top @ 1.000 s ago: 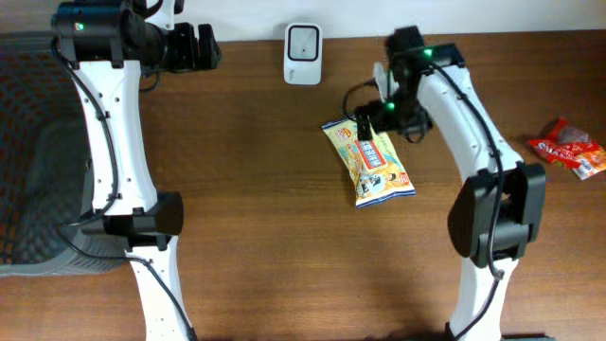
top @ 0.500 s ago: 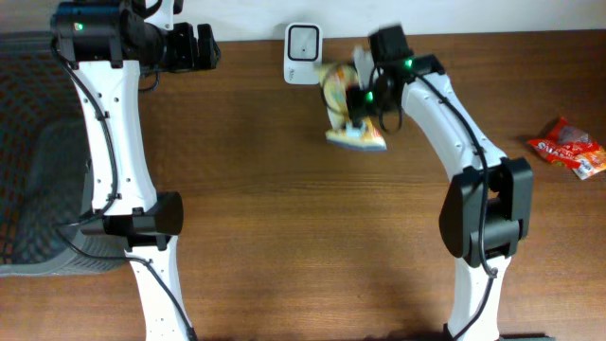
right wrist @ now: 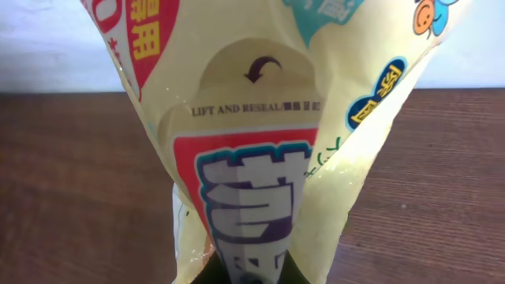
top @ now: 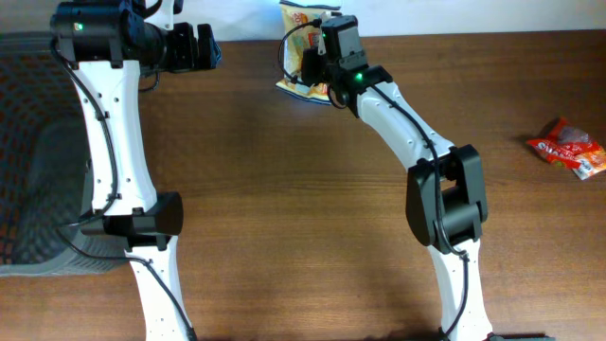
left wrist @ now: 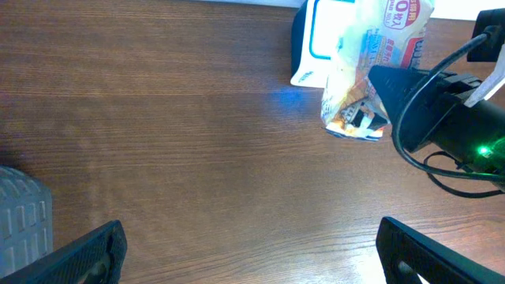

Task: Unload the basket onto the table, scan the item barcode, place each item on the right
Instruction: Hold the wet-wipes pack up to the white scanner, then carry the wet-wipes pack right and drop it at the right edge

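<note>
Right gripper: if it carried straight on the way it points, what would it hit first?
The right gripper is shut on the yellow snack packet. Just beyond stands the white scanner, probably the first thing met, though the gap is unclear.

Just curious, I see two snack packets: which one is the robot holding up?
The yellow packet, pinched in the right gripper; the red packet lies alone on the table.

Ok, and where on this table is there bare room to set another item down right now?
The widest bare wood lies in the middle, between the left arm and the right arm. A second patch runs from the right arm to the red packet. It is crowded at the back edge, where the right gripper holds the yellow packet before the scanner.
</note>
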Motion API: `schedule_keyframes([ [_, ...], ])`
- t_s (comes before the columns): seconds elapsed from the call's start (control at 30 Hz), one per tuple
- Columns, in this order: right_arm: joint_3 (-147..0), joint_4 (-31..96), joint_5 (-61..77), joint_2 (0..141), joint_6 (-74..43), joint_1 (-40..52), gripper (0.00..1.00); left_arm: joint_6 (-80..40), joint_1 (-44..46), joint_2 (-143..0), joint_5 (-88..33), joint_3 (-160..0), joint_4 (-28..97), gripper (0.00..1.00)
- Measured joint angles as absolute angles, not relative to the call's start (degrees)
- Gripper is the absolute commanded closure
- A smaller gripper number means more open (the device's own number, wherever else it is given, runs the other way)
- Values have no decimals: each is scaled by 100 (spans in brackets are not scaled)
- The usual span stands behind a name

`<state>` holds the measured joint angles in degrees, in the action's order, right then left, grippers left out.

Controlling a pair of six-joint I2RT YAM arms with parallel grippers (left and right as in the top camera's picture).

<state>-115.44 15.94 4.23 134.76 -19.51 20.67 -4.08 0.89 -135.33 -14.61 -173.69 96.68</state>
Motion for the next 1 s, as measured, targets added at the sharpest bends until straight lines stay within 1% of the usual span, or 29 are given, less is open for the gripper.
schedule_keyframes([
  [0.1,-11546,1909,-5,13476,-1914,2045,96,-408,89,-13533,-1461,-17369,9666,1],
  [0.23,-11550,2429,-119,13340,-1791,1835,96,-405,89,-13533,-1459,-17369,9666,1],
  [0.3,-11539,3413,-543,12628,-1774,1339,96,-405,89,-13533,-1459,-17369,9673,1],
  [0.33,-11570,3988,-1090,11821,-1780,731,96,-405,89,-13533,-1461,-17369,9673,1],
  [0.37,-11651,4480,-1479,11347,-1785,250,96,-405,89,-13533,-1459,-17369,9673,1],
  [0.4,-11732,5140,-1754,11102,-1782,-172,96,-405,89,-13533,-1461,-17369,9668,1],
  [0.43,-11749,5529,-1905,11056,-1776,-576,96,-405,86,-13533,-1461,-17369,9666,1],
  [0.5,-11649,5852,-2093,11382,-1780,-1520,96,-408,89,-13533,-1461,-17369,9668,1],
  [0.63,-11413,6093,-2119,11869,-1778,-2836,96,-408,89,-13533,-1461,-17369,9668,1],
  [0.77,-11410,6160,-2147,12040,-1776,-3524,96,-405,89,-13533,-1461,-17369,9668,1],
  [0.8,-11408,6167,-2139,12081,-1776,-3618,87,-408,86,-13533,-1461,-17369,9668,1],
  [0.83,-11408,6224,-2047,12123,-1800,-3647,54,-408,89,-13533,-1461,-17369,9668,1],
  [0.87,-11408,6281,-1931,12206,-1767,-3647,37,-405,89,-13533,-1461,-17369,9668,1],
  [0.9,-11408,6355,-1879,12272,-1756,-3647,28,-408,89,-13533,-1459,-17369,9668,1],
  [0.93,-11408,6532,-1841,12291,-1765,-3647,25,-408,89,-13533,-1461,-17369,9668,1],
  [0.97,-11408,6696,-1826,12287,-1813,-3647,16,-405,89,-13533,-1461,-17369,9668,1],
  [1.0,-11408,6801,-1796,12256,-1885,-3647,4,-405,89,-13533,-1461,-17369,9671,1],
])
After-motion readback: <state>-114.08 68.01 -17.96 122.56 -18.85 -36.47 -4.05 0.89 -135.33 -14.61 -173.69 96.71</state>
